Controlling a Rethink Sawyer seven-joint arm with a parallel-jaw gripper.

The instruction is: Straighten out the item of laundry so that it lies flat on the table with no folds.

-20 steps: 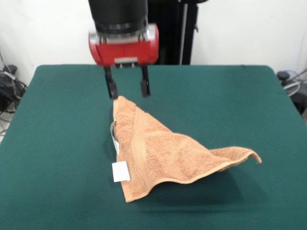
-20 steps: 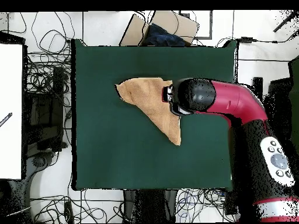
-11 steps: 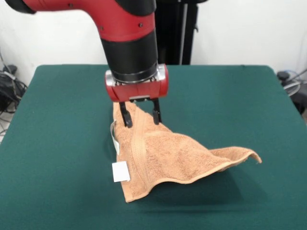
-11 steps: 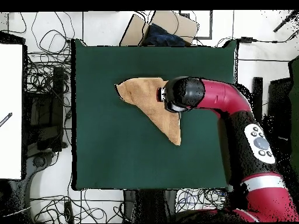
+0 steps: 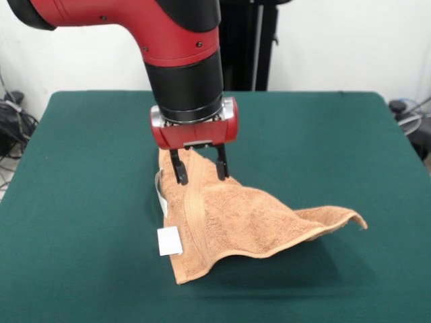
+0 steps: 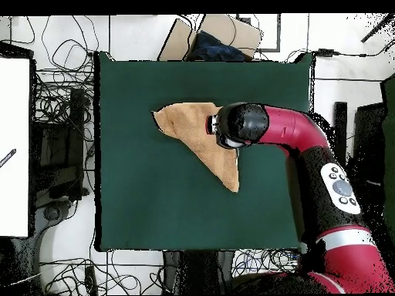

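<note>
The towel [image 5: 229, 219] lies near the middle of the surface [image 5: 81, 202], folded over on itself into a rough triangle. One point reaches toward the far side, under the arm. Another corner, at the right in the front view, curls up off the cloth. A woven stripe band runs down the left part, with a white tag [image 5: 169, 241] beside its lower edge. From overhead the towel [image 6: 193, 135] reads as a triangle too, so a layer is probably doubled under the top one.

The pincer [image 5: 200, 171] stands released, its two black fingers [image 5: 180, 172] spread to either side of the stripe band near the towel's far point. The tips are well above the terry, not touching it. Hovering over the fabric with fingers apart suggests a grasp is being prepared on the top layer close to that corner. A pinch there would let the folded part be drawn outward and spread.

The towel is not yet flat. One risk is catching both layers at once, which would drag the whole towel instead of opening it.
</note>
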